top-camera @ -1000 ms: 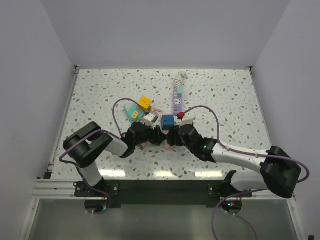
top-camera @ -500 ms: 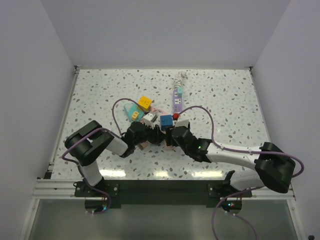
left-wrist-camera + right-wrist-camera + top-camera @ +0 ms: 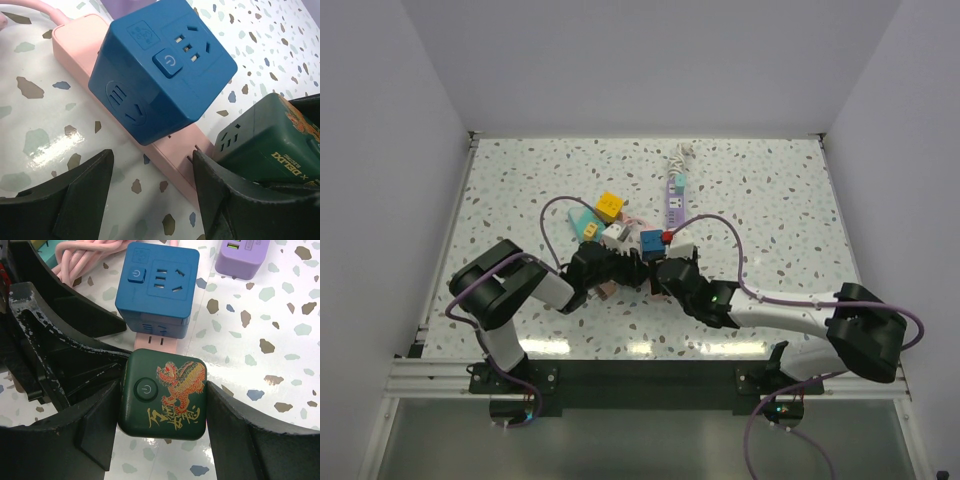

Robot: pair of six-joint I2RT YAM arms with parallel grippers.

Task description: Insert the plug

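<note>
Far cube (image 3: 157,287) on flat strip (image 3: 150,342); near cube (image 3: 164,395) just before it; second strip (image 3: 242,257) behind, rightward.

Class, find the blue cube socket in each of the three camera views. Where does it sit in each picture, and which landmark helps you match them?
Top external: blue cube socket at mid-picture.
Left wrist: fills the upper middle, on the pink strip.
Right wrist: top centre, just beyond the dark green cube.
Shared landmark: the purple power strip, near the blue cube in every view.
</note>
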